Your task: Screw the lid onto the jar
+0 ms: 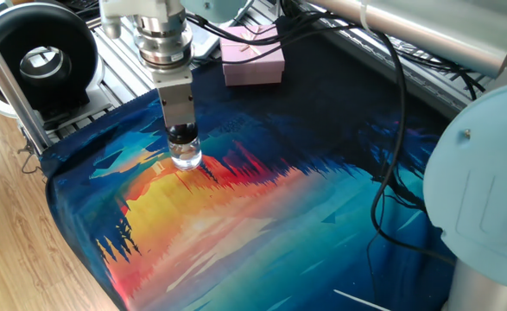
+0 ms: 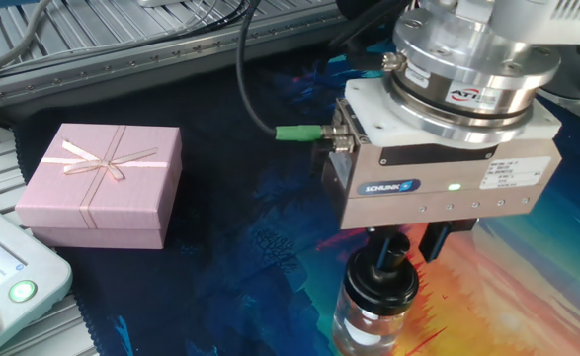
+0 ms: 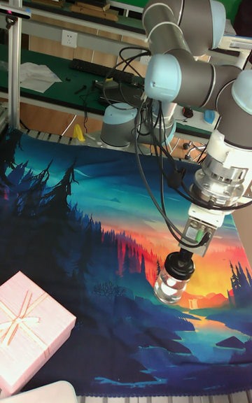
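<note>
**A:** What sits on the left, and does it get in the way?

**B:** Toward the left edge of the tabletop [image 2: 220,198], on the dark border of the printed sunset cloth [image 1: 236,216], lies a pale pink square gift box tied with a thin ribbon bow [image 2: 102,185]. It is well apart from the work, so I judge it no obstacle. A grey control unit with a green lit button [image 2: 13,282] shows at the near left corner, also clear of the arm.

**B:** A green-tipped cable plug [image 2: 299,133] juts from the side of the claw housing, and its black lead loops upward; that lead could tug if the wrist turns far.

**A:** And the jar?

**B:** The tiny clear glass jar with a rounded body [image 1: 186,155] stands upright on the cloth where the blue meets the orange, nearer the near edge than the far one. The small black round cap with a knob-like top [image 2: 379,279] sits on its neck.

**A:** How is the claw placed?

**B:** The claw [image 2: 406,247] hangs straight down over the jar, its fingers [image 2: 436,240] flanking the knob, which suits turning about the jar's own axis. Whether the fingers actually clamp the knob, I cannot tell.
</note>
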You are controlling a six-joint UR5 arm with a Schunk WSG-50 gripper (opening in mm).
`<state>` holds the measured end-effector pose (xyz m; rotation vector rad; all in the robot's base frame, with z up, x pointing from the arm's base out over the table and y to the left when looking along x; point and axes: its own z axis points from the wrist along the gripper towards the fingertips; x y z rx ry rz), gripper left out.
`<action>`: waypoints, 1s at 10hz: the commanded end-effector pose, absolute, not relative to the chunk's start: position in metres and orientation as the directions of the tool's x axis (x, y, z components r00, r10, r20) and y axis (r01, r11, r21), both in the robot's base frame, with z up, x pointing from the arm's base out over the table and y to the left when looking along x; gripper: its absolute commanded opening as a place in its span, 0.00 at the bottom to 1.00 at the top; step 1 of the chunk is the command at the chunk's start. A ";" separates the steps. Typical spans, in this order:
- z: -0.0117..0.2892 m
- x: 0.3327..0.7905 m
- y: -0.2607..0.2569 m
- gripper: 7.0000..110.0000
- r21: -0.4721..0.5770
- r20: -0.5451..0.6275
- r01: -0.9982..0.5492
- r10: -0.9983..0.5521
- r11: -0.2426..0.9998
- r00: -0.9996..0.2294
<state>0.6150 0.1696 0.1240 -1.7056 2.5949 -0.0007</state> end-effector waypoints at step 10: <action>0.122 0.620 0.162 0.36 -0.040 -0.034 -0.925 -0.926 0.378 -0.377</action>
